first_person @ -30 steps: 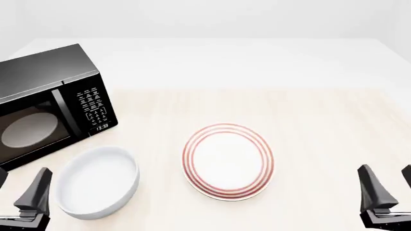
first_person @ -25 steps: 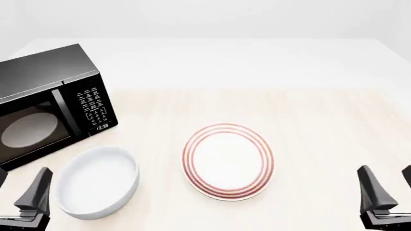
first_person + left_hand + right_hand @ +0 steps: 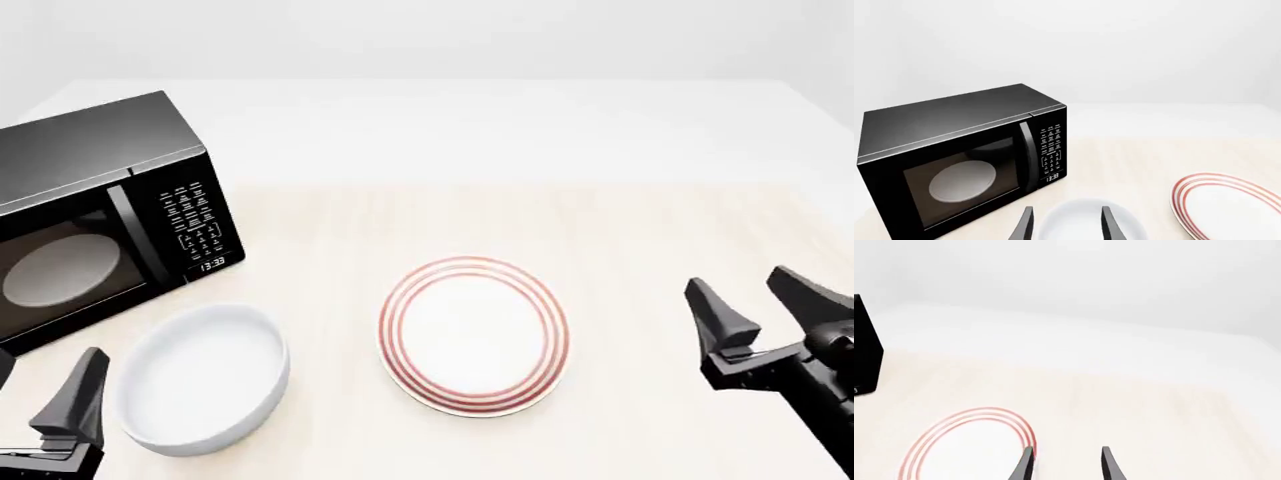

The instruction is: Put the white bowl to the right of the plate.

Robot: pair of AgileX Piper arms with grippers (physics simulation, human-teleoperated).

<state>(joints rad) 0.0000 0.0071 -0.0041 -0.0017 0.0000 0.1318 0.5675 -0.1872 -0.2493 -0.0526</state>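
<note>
Resting left of the flat red-ringed white plate (image 3: 474, 335), the glossy deep-sided white bowl (image 3: 203, 378) is likely rigid, light and slippery; grip its thin rim. Left gripper (image 3: 1065, 223) and right gripper (image 3: 763, 300) jaws stand spread, empty.

**Table surface and items resting on it**

The table (image 3: 641, 215) has a light wood-grain top with a paler band along its far edge. Three items rest directly on it. The black microwave (image 3: 100, 215) stands at the left side. The white bowl (image 3: 203, 378) sits just in front of the microwave. The plate (image 3: 473, 335) lies flat near the centre, right of the bowl and apart from it.
</note>
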